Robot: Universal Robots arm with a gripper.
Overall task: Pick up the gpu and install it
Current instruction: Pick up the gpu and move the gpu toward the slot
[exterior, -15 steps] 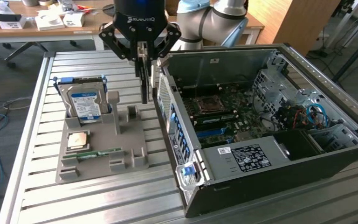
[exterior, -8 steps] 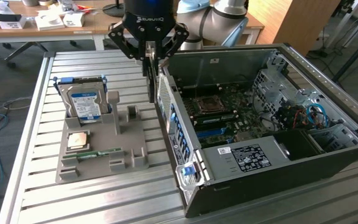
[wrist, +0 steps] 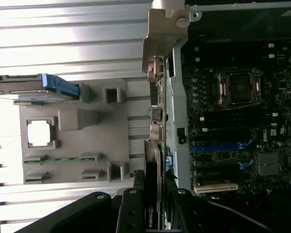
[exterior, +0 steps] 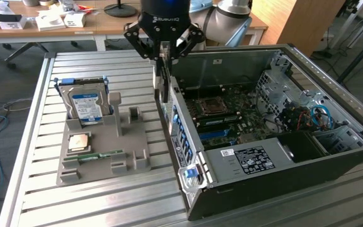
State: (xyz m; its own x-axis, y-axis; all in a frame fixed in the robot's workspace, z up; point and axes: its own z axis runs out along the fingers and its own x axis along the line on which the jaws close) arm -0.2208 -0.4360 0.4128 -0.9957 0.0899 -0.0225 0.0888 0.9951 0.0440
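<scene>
Room-wise: the computer case point(exterior: 282, 52) lies open on top with nothing across it, so that's the easy way in. The gripper point(exterior: 164, 57), clamped on the gpu point(exterior: 162, 82), hangs right over the case's rear wall point(exterior: 180, 127), and the card sits just beside it, so it's tight there. Inside, the motherboard point(exterior: 232, 113) is clear around the blue slots point(exterior: 222, 135). The power supply point(exterior: 251, 158), drive cage point(exterior: 282, 87) and cables point(exterior: 317, 116) crowd the exterior view's right. Outside the case, the upright hard drive point(exterior: 87, 104) sticks up from the gray holder point(exterior: 131, 142), with bare desk point(exterior: 106, 198) around it.
</scene>
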